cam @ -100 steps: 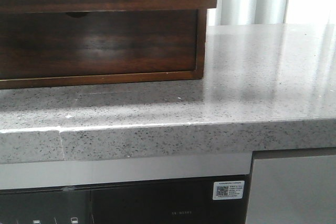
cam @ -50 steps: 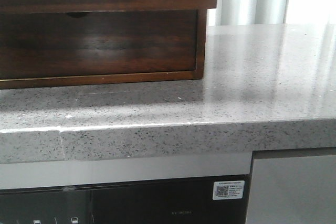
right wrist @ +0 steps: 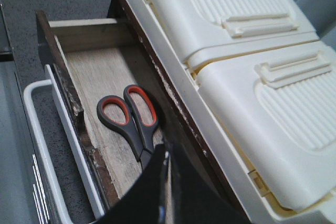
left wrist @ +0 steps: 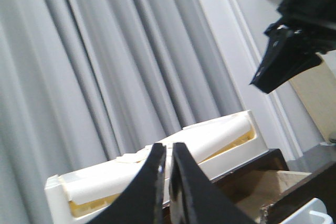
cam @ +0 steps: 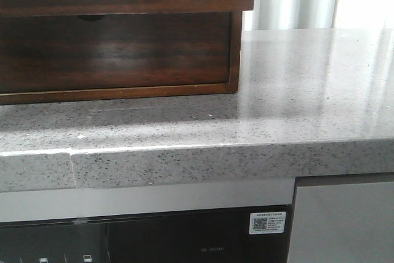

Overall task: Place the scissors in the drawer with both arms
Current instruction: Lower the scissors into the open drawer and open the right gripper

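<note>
Scissors (right wrist: 129, 120): lying flat on the pale wooden floor of the open drawer (right wrist: 52, 61), loops toward its back wall; blades run under the right gripper (right wrist: 167, 157)
Right gripper: above the drawer, fingers clenched together, nothing between them
Left gripper (left wrist: 168, 153): raised before grey curtains (left wrist: 94, 61), fingers nearly touching, empty
Edges: cream lidded boxes (right wrist: 247, 72) border one long side of the drawer; a white rim (right wrist: 37, 145) the other
Counter (cam: 295, 90): bare speckled stone right of the cabinet (cam: 123, 60)

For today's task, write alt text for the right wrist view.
Scissors lie flat inside an open drawer. Cream ribbed-lid boxes sit beside the drawer, and the right gripper hangs above the blades, fingers nearly together.
</note>
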`<state>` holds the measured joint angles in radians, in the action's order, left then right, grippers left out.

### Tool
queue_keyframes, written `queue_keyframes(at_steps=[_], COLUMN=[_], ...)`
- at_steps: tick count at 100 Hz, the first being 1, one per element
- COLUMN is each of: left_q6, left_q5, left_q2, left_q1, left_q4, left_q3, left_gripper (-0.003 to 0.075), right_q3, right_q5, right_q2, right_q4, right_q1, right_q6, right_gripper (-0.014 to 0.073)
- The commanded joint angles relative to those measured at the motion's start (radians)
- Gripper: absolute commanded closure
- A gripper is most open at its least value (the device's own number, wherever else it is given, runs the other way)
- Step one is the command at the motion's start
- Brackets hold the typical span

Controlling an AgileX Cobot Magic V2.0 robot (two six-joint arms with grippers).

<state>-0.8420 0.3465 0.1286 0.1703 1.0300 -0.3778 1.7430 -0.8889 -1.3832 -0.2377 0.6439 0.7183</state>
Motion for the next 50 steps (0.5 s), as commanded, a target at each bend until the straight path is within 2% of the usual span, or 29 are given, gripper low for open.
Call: queue_keyframes(at_steps=[1, 22, 39, 50], left_q6=[-0.063, -0.127, -0.125, -0.123], left_q5=[-0.076, -0.261, -0.404, -0.425], left_q2=[-0.037, -0.112, -0.112, -0.112], left_q1=[0.008, 0.008, 0.008, 0.008], left_q4=[-0.041, -0.041, -0.029, -0.006], left_q3=[-0.029, -0.027, -0.019, 0.015], left_gripper=[0.074, 0.074, 0.074, 0.074], right_q3=[0.03, -0.009, -0.166, -0.299], right_q5=[0.062, 0.119, 0.253, 0.356], right_q2=[0.076, 0.183, 0.306, 0.399], right_q4=[-0.015, -0.015, -0.013, -0.001], right_q1=[-0.001, -0.001, -0.001, -0.001], right_q6=[-0.01, -0.014, -0.014, -0.014], right_gripper=[0.0657, 0.0657, 0.0657, 0.0657])
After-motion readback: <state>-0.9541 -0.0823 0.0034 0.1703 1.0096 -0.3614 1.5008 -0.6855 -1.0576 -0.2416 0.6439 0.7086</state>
